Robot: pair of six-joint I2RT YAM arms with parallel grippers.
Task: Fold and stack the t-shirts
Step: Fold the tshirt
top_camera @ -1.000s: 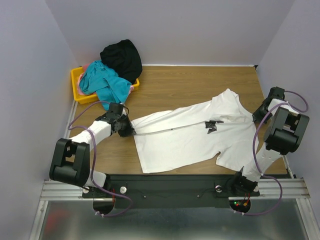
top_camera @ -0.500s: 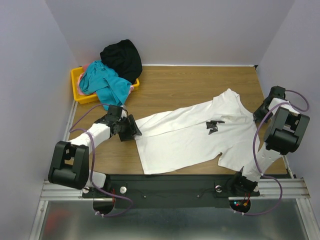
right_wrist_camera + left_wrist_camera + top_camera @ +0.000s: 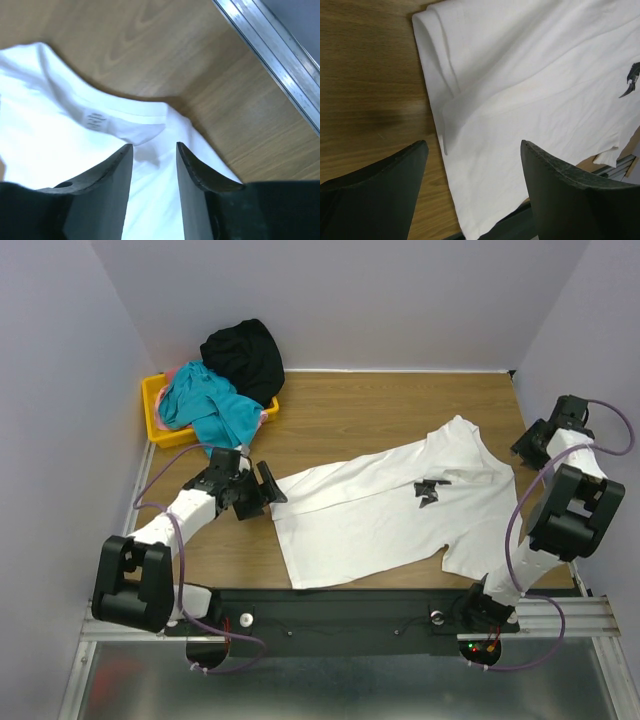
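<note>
left tool point(image 3: 264, 490) gapes beside white t-shirt point(image 3: 380, 520), yellow bin point(image 3: 149, 406) behind.

Left pincer point(image 3: 472, 165) spread above white t-shirt point(image 3: 530, 75) hem, table point(image 3: 365, 75).

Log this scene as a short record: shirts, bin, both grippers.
white shirt: flat on table, far long edge folded in
teal shirt, black shirt, pink shirt: heaped in and over bin
bin: yellow, far left corner
left gripper: open, empty, over hem
right gripper: open, empty, above collar
</note>
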